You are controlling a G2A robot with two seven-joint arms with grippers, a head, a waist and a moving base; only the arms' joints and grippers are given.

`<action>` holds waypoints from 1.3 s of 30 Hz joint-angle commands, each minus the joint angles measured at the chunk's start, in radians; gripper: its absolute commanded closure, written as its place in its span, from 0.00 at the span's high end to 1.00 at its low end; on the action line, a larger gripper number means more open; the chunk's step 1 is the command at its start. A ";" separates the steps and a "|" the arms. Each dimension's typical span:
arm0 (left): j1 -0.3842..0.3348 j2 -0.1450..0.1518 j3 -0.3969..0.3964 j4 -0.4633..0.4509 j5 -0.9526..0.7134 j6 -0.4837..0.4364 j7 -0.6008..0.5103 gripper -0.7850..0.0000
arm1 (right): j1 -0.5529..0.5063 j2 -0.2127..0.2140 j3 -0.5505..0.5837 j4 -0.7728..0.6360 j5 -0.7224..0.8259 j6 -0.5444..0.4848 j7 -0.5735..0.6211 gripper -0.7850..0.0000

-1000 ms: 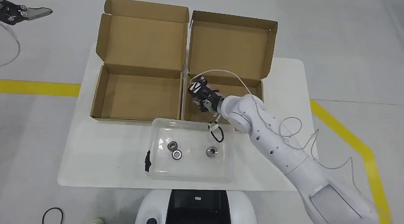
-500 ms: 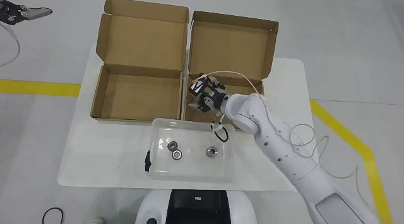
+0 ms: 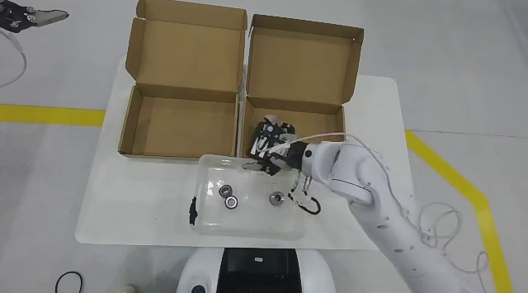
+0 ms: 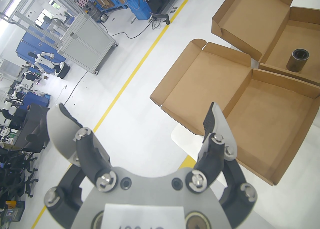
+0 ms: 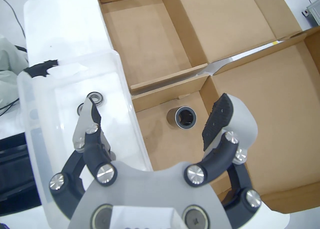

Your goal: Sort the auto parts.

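My right gripper (image 5: pixel 157 109) (image 3: pixel 268 140) hangs open and empty above the front wall of the right cardboard box (image 3: pixel 330 115), where it meets the clear tray (image 3: pixel 247 220). A dark metal sleeve (image 5: pixel 184 118) lies on that box's floor just beyond the fingertips (image 5: pixel 221 107); the same sleeve (image 4: pixel 298 59) shows in the left wrist view. Three round bearings (image 3: pixel 223 187) (image 3: pixel 232 202) (image 3: pixel 276 199) lie in the tray. My left gripper (image 4: pixel 136 115) (image 3: pixel 49 16) is open, held in the air off the table's far left side.
The left cardboard box (image 3: pixel 177 124) stands open with a bare floor. A black scrap (image 3: pixel 192 209) clings to the tray's left rim. The white table (image 3: pixel 371 103) has free room on its right side and along its left edge.
The right gripper has drawn back from inside the right box toward its front wall and the tray. Its arm has swung nearer the table's front. The left gripper has not moved.
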 commanded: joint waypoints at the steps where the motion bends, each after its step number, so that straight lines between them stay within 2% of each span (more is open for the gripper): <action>1: 0.000 0.000 0.000 0.000 0.000 0.000 0.000 1.00 | -0.021 0.010 0.025 -0.026 0.017 -0.049 0.019 1.00; 11: 0.000 0.000 0.000 0.000 0.000 0.000 0.000 1.00 | -0.159 0.053 0.103 -0.134 0.053 -0.154 0.097 1.00; 19: 0.000 0.000 0.000 0.000 0.000 0.000 0.000 1.00 | -0.253 0.076 0.118 -0.114 -0.034 -0.221 -0.010 1.00; 23: 0.000 0.000 0.000 0.000 0.000 0.000 0.000 1.00 | -0.270 0.084 0.092 -0.098 -0.094 -0.256 -0.021 1.00; 32: 0.000 0.000 0.000 0.000 0.000 0.000 0.000 1.00 | -0.272 0.090 0.041 -0.042 -0.183 -0.226 -0.045 1.00; 39: 0.000 0.000 0.000 0.000 0.000 0.000 0.000 1.00 | -0.243 0.086 -0.009 0.042 -0.160 -0.182 0.004 1.00</action>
